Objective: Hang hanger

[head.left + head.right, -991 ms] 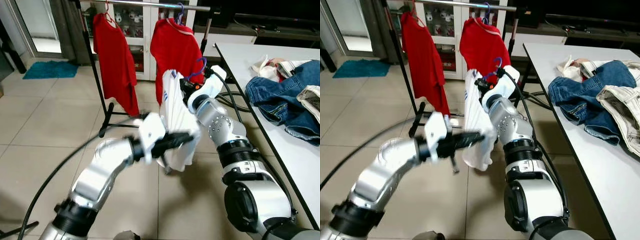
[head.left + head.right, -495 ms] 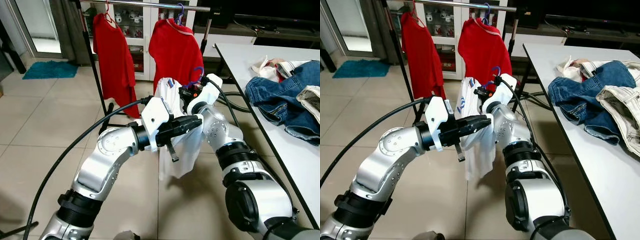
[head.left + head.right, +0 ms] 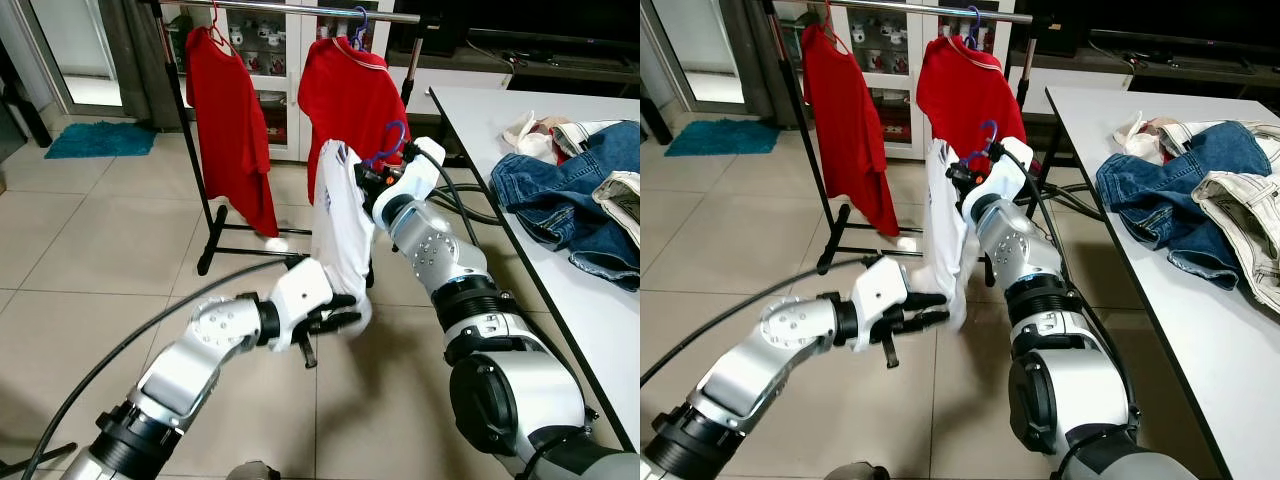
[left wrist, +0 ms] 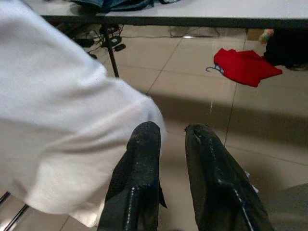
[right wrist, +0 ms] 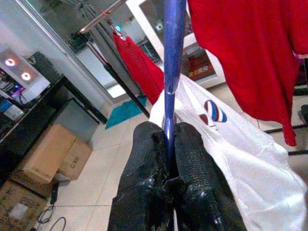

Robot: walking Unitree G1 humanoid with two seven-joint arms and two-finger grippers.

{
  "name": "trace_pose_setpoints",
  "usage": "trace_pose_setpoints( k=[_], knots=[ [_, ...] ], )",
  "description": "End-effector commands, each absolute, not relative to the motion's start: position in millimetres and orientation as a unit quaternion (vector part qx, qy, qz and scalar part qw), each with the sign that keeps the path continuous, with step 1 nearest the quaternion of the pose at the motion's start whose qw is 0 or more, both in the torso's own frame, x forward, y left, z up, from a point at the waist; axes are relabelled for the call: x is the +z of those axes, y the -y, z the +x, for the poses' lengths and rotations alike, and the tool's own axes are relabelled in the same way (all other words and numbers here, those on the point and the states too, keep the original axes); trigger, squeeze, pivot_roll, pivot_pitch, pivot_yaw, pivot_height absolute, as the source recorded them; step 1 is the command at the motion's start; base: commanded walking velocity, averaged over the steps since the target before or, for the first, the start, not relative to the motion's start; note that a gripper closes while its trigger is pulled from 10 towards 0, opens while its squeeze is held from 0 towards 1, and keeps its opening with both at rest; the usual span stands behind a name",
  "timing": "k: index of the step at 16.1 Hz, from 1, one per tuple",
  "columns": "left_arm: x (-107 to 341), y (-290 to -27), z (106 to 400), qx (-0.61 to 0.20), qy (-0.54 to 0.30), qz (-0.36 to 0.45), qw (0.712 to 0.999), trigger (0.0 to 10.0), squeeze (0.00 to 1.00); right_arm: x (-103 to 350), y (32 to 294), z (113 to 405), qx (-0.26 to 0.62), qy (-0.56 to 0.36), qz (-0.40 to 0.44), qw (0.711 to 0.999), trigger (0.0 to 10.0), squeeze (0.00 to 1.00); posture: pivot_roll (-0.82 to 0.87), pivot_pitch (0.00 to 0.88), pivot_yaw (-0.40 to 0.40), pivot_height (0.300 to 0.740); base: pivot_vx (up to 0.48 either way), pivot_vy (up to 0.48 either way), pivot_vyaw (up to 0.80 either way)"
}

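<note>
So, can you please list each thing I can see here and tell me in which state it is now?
Blue hanger: gripped by the right hand, not yet on the rail.
White shirt: hanging from the hanger.
Left hand: open, beside the shirt's lower edge.
Red shirts: two hanging on the rail.
Jeans: crumpled on the table.
Red cloth: lying on the floor.

Jeans [image 3: 560, 190] on white table [image 3: 590, 310]; teal mat [image 3: 100, 139].
</note>
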State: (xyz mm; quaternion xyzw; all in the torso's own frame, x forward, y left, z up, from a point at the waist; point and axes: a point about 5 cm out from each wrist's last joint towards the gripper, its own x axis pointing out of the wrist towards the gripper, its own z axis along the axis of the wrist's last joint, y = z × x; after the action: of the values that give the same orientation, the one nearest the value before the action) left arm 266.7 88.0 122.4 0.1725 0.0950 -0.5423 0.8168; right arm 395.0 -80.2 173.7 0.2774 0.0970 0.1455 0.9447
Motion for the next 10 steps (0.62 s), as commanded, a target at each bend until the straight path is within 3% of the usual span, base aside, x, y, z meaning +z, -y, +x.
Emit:
trace_pose_setpoints(
  k=[1, 3, 7, 10],
  knots=[
    [122.0, -94.4, 265.9, -0.543, -0.101, 0.182, 0.814, 10.0, 1.00, 195.2, 85.2, 398.6, 0.161, -0.052, 0.278, 0.945, 10.0, 0.00, 0.08, 0.000, -0.045, 0.740, 0.000, 0.000, 0.00],
    [122.4, -104.2, 264.0, -0.543, -0.105, 0.175, 0.814, 10.0, 1.00, 196.0, 88.5, 397.6, 0.172, -0.046, 0.264, 0.948, 10.0, 0.00, 0.08, 0.000, -0.044, 0.740, 0.000, 0.000, 0.00],
    [166.4, -137.6, 277.1, -0.474, -0.028, 0.109, 0.873, 10.0, 1.00, 201.2, 104.1, 383.5, 0.216, -0.014, 0.207, 0.954, 10.0, 0.00, 0.09, 0.000, -0.045, 0.740, 0.000, 0.000, 0.00],
    [190.5, -143.0, 284.4, -0.446, 0.016, 0.088, 0.890, 10.0, 1.00, 202.9, 107.1, 370.8, 0.232, 0.001, 0.181, 0.956, 10.0, 0.00, 0.09, 0.000, -0.043, 0.740, 0.000, 0.000, 0.00]
  ],
)
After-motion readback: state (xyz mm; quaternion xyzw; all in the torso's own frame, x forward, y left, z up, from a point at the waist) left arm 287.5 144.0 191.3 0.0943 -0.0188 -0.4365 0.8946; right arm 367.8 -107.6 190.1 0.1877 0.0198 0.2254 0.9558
